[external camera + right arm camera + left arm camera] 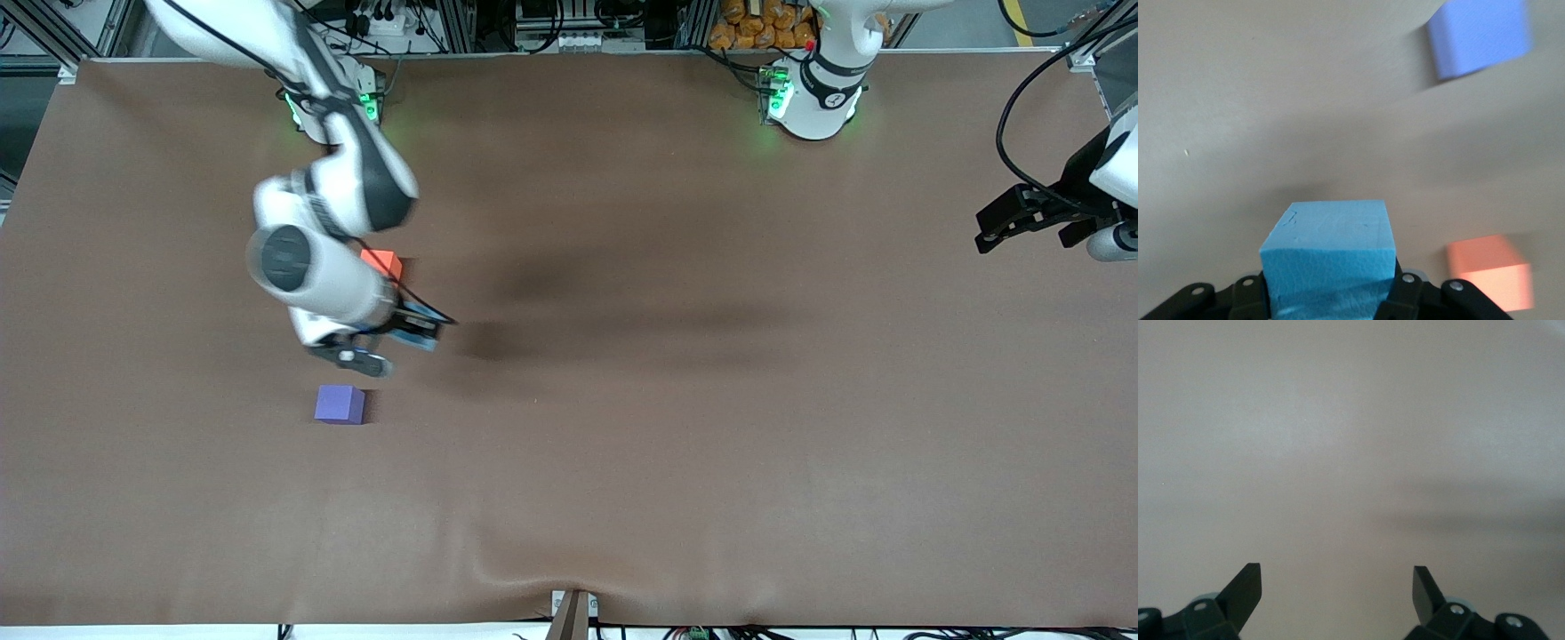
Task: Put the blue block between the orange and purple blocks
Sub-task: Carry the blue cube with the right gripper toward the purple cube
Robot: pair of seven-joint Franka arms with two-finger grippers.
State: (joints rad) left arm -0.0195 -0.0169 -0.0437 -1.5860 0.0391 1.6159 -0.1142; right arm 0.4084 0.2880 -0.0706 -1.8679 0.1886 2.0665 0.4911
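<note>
Clamped on the blue block [1329, 257], the right gripper [391, 342] hangs between the orange block [382, 262] and purple block [340, 404], toward the right arm's end of the desk. Left gripper [1337, 595] waits, wide. Best lower squarely, touching neither of the 2 neighbours.

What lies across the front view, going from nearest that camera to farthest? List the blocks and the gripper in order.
purple block → right gripper, shut on the blue block → orange block.
</note>
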